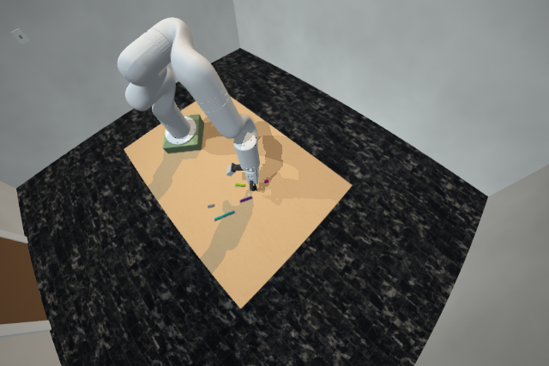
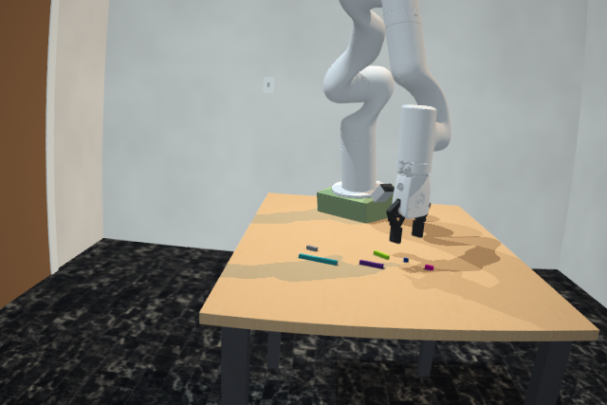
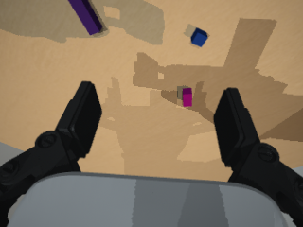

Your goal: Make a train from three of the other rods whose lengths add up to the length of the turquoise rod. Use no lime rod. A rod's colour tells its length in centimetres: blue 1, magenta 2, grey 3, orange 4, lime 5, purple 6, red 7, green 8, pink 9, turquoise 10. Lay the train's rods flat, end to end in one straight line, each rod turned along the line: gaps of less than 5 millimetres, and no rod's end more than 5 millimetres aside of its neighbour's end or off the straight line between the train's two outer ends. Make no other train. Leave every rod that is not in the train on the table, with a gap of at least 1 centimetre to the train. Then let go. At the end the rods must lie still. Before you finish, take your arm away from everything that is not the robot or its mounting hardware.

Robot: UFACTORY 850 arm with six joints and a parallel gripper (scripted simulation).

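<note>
Pincer held fully apart and empty above the magenta rod.

The pincer [image 2: 406, 231] is seen hanging over the counter [image 2: 342, 312], clear of its surface, with nothing between the black fingers. In the wrist view the magenta rod [image 3: 187, 96] is framed between the fingertips, nearer the right one, lying flat on the counter. The blue rod [image 3: 199, 38] is found near it, and one end of the purple rod [image 3: 86, 16] is shown further off. In the exterior view the lime rod [image 2: 380, 254] lies just behind the purple rod, while the turquoise rod [image 2: 318, 259] and the grey rod [image 2: 311, 248] lie well apart to the left. No two rods are seen touching.
</note>
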